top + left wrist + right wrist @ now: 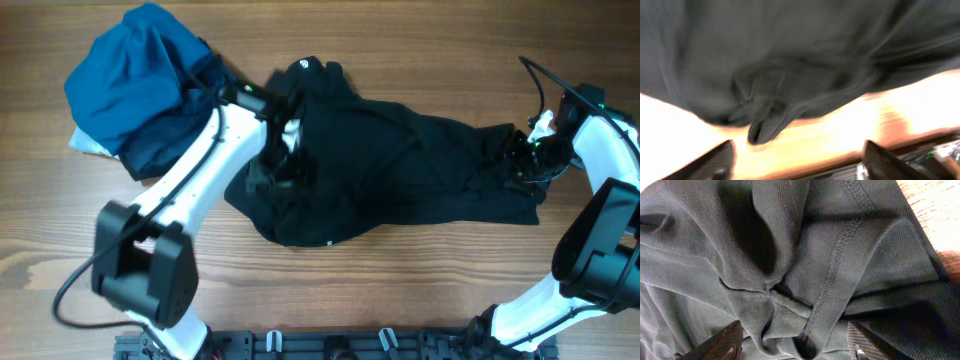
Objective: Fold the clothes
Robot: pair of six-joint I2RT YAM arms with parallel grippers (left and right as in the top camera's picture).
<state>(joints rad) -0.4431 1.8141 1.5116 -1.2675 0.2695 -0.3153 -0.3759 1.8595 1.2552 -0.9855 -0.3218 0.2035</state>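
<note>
Two grippers meet one black shirt (pixel 400 165), which lies crumpled across the middle of the table (pixel 420 290), touching a blue bundle (pixel 135 80). We see the left gripper (pixel 795 162) spread wide and empty at the shirt's edge. The right gripper (pixel 797 342) straddles bunched fabric — it does not clamp yet.

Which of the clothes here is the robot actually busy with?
The black shirt in the middle: left gripper and right gripper are both at it. The blue bundle lies against it, far left.
</note>
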